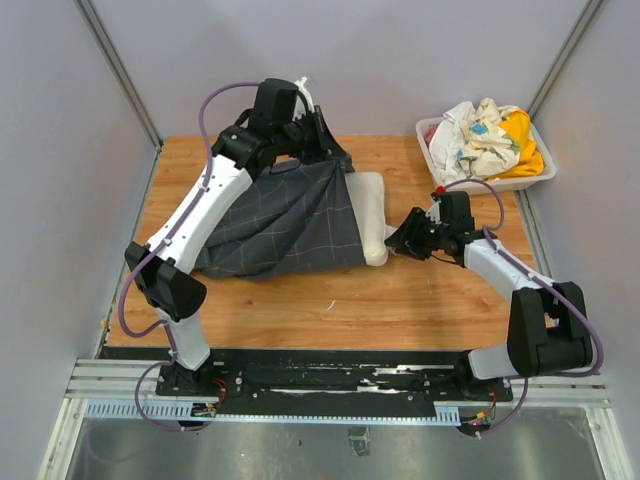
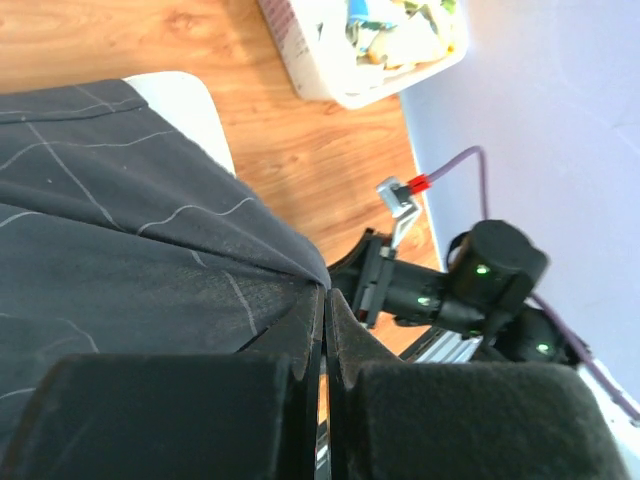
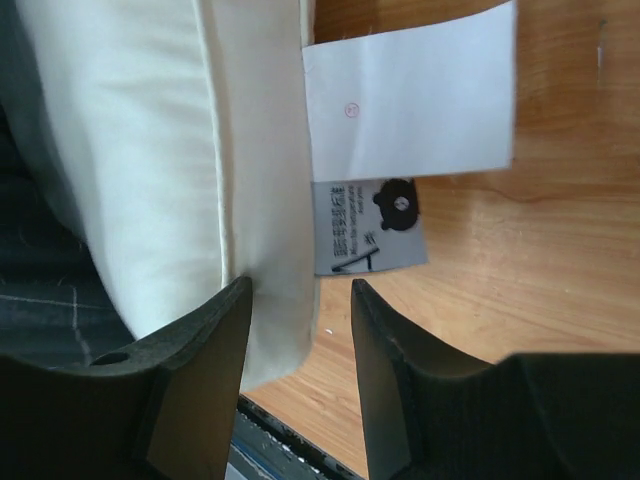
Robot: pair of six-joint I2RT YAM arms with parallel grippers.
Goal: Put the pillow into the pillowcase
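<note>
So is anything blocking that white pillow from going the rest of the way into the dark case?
Nothing visible does. One end of the pillow pokes out of the open side of the case, whose edge the left claw pinches. The right claw stands open at that bare end, with only the tags beside it.

Two sewn-in labels stick out side by side from the edge of the pillow (image 3: 150, 150). The larger white label (image 3: 410, 100) carries only a tiny red circled mark (image 3: 351, 108) close to the pillow's seam, and what stands inside the circle is too small to read. The grey label (image 3: 365, 228) just beside it bears a black bear's head (image 3: 397, 205) and several lines of fine dark print, too small to make out. No other writing can be read.
</note>
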